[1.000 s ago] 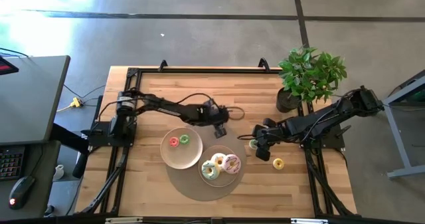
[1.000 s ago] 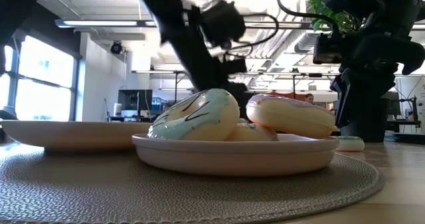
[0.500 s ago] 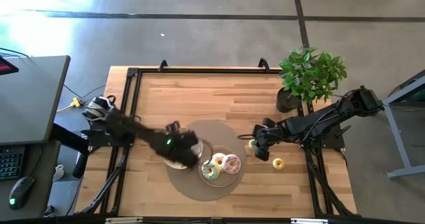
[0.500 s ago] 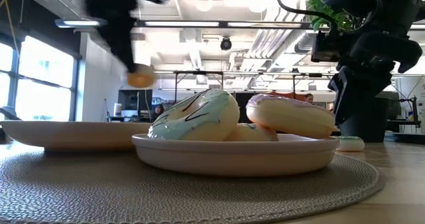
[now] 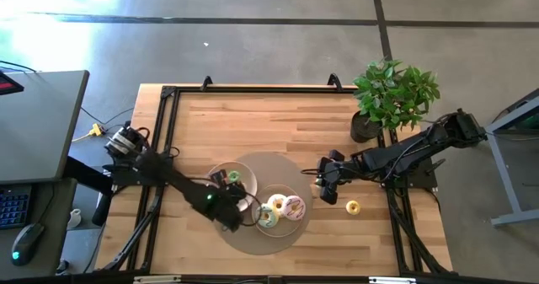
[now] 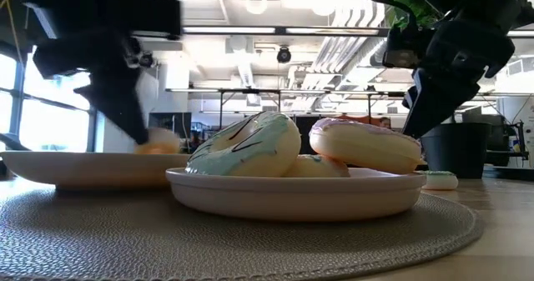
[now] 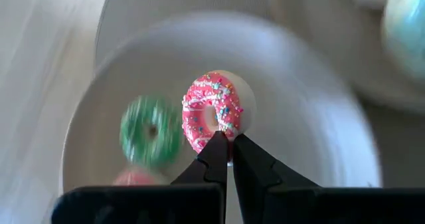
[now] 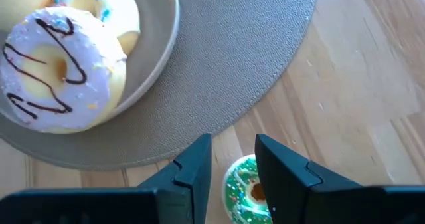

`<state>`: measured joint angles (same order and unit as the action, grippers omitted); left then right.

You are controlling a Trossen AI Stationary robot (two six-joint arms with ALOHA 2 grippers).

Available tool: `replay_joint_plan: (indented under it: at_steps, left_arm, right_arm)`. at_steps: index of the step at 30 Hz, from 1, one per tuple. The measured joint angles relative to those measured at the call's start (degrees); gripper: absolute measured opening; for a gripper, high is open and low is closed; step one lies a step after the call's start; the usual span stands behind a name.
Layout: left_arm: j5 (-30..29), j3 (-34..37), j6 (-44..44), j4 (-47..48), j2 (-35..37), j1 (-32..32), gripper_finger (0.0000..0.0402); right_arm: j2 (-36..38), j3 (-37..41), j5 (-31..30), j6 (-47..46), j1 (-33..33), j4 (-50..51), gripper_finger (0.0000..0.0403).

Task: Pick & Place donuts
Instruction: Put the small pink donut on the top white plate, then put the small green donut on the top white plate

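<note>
Left end effector (image 7: pixel 224 159) pinched the pink mini donut (image 7: pixel 211 111) over the pale plate (image 7: pixel 312 151) | right end effector (image 8: pixel 232 165) spread above green mini donut (image 8: pixel 244 189) on tabletop (image 8: pixel 372 98) | I judged: lower, release gently beside plate's green donut (image 7: pixel 150 131).

Pink sprinkled mini donut (image 7: pixel 211 112), green one (image 7: pixel 150 131), pale plate (image 7: pixel 319 144)

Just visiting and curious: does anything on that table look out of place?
Two mini donuts lie off the plates on bare wood: a yellow donut, and a green donut by the mat, under the right gripper.
</note>
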<state>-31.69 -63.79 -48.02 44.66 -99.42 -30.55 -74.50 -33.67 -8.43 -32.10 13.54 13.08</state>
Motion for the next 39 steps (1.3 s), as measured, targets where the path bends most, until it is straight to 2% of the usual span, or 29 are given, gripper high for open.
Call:
replay_joint_plan:
  at_steps: [3,6,10,16,21,32,35,39]
  left_arm:
    - [0.3,-0.1,5.5,-4.0,0.0,2.0,0.0006]
    - [3.5,0.0,8.6,-5.4,0.0,4.2,0.0012]
    - [6.8,0.0,9.1,-4.7,-1.1,7.4,0.0047]
    - [7.3,0.0,10.7,-6.1,-3.0,9.6,0.0111]
    - [9.2,-0.1,11.5,-9.0,-3.0,9.6,0.0135]
    - [7.6,-10.5,10.7,11.3,-2.2,9.5,0.0138]
    - [5.8,-12.4,9.0,22.5,-1.0,9.5,0.0138]
    - [4.7,-13.6,1.8,36.9,1.4,9.5,0.0138]
  right_arm:
    - [0.0,0.0,0.0,0.0,0.0,-0.5,0.0113]
    - [0.0,0.0,0.2,0.0,0.0,-0.5,0.0113]
    - [0.0,0.0,0.2,0.0,0.0,-0.5,0.0113]
    - [0.0,0.0,0.2,0.8,0.0,-0.5,0.0113]
    - [0.0,0.0,0.3,1.1,0.0,-0.5,0.0113]
    - [0.0,0.0,1.7,2.1,2.2,-0.6,0.0113]
    - [0.0,0.0,0.6,1.1,4.4,-0.8,0.0113]
    - [-0.1,0.0,-0.1,-1.8,7.3,0.3,0.0113]
